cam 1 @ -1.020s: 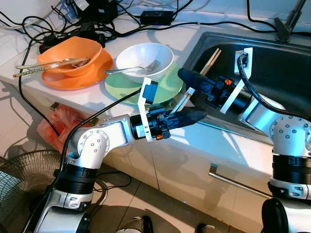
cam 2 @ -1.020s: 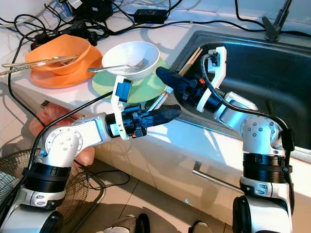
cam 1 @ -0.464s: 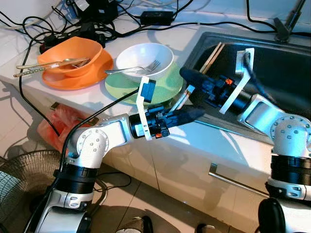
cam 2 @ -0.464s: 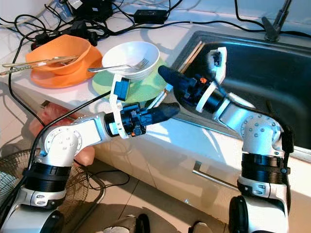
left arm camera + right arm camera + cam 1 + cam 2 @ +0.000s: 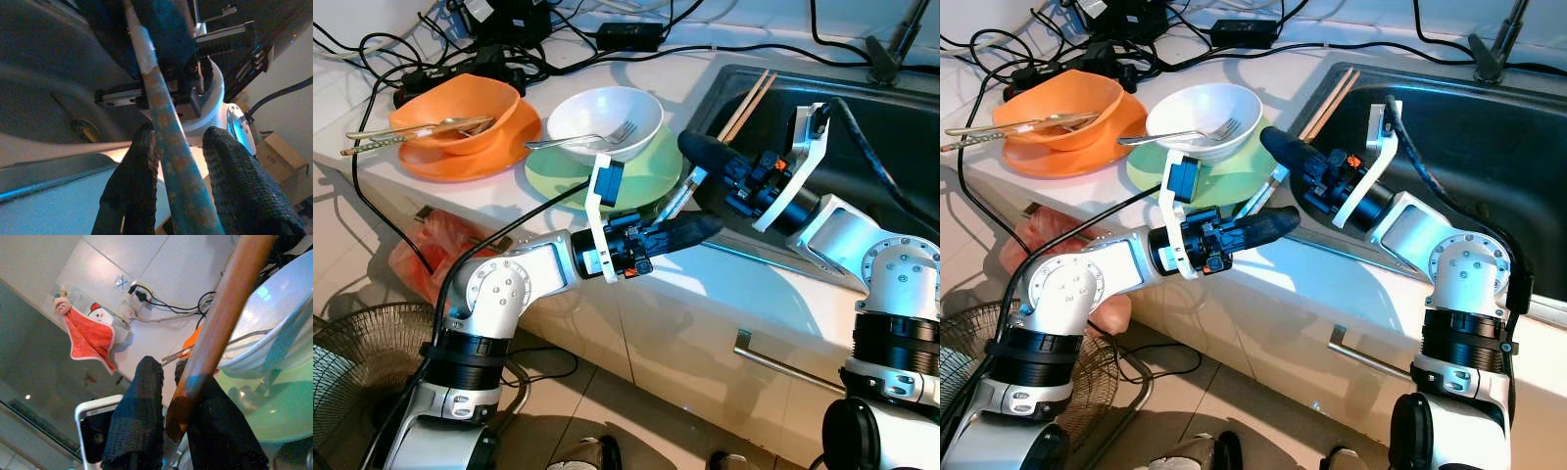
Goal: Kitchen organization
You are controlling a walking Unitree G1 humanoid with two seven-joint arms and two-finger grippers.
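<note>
Both grippers are meeting over the front edge of the worktop, beside the sink. The right gripper is reaching across the sink's near-left corner and pinching a pair of chopsticks, whose upper ends are sticking up over the sink's left rim while their lower ends are slanting down toward the left gripper. In the left wrist view the chopsticks are running between the left gripper's spread fingers, which are not closing on them. A green plate is sitting just behind the grippers, carrying a white bowl with a fork lying in it. Toward the worktop's left end an orange bowl is resting on an orange plate, holding utensils.
</note>
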